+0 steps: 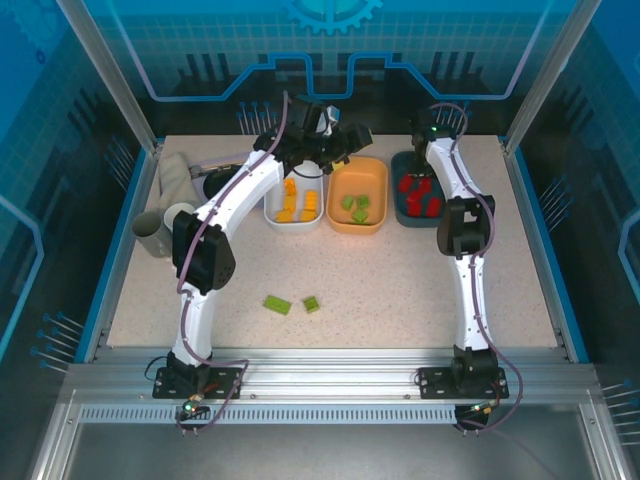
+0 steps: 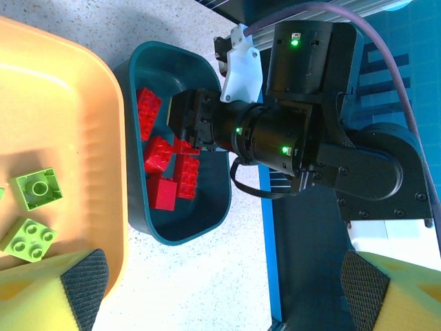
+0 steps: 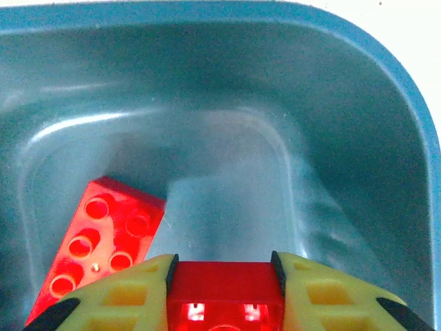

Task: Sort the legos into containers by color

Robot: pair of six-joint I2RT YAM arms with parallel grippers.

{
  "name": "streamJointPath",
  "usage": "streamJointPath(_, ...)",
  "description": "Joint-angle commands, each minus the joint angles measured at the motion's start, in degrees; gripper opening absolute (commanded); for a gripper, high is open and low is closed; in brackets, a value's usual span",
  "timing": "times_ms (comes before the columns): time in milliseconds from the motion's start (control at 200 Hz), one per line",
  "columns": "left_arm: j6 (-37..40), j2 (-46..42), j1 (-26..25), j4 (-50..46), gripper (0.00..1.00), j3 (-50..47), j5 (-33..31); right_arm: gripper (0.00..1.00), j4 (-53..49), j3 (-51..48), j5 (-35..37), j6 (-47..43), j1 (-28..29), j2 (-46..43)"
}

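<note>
Clamping red lego, right pincer, inside teal tub

Probably a robotics lab cell: a speckled table fenced by aluminium rails and blue printed panels (a gear motif up top).

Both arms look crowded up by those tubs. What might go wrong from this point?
1. The left gripper, open, hangs close to the right gripper, so the arms might bump when either moves.
2. The right gripper holds a red brick low in the teal tub; released, it may land tilted on another brick.
3. Two green bricks lie on the table near the arm bases, perhaps an awkward reach.
</note>
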Motion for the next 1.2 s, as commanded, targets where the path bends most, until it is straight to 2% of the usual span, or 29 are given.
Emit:
streamJointPath(0, 1.9, 0.2, -0.7, -2.2, 0.91, 2.4, 1.2, 0.29, -1.1, 3.6, 1.4, -2.4, -1.2, 2.0)
streamJointPath(205, 2.2, -1.2, -0.9, -2.4, 0.91, 0.5, 0.9, 0.39, -1.1, 3.8, 2.0, -3.3, -1.4, 3.3)
streamJointPath(350, 2.5, -3.0, -1.0, -3.2, 0.91, -1.0, 0.0, 0.55, -0.7, 4.8, 0.6, -3.8, -0.6, 0.9)
streamJointPath(440, 2.5, -4.8, -1.0, -4.2, 0.91, -2.6, -1.1, 0.61, -0.5, 5.9, 0.3, -4.0, 0.6, -1.8)
streamJointPath(575, 1.8, -10.1, -0.9, -5.9, 0.92, -8.9, -4.9, 0.63, -0.7, 6.2, 0.5, -2.3, 3.0, -8.0)
streamJointPath(665, 0.8, -15.4, -0.9, -8.1, 0.91, -15.4, -8.6, 0.63, 0.5, 2.2, -1.3, 0.2, 5.0, -14.5)
streamJointPath(865, -5.6, -28.8, -0.8, -16.4, 0.91, -33.4, -15.5, 0.64, 14.0, -24.3, -9.5, 2.2, 12.3, -36.2)
streamJointPath(1015, -13.9, -38.2, -0.9, -21.1, 0.89, -49.3, -19.2, 0.65, 26.8, -49.5, -21.5, 2.1, 17.2, -53.2)
streamJointPath(1195, -25.9, -45.3, -1.0, -20.5, 0.89, -63.8, -20.0, 0.68, 36.6, -75.0, -35.7, -1.1, 24.3, -68.4)
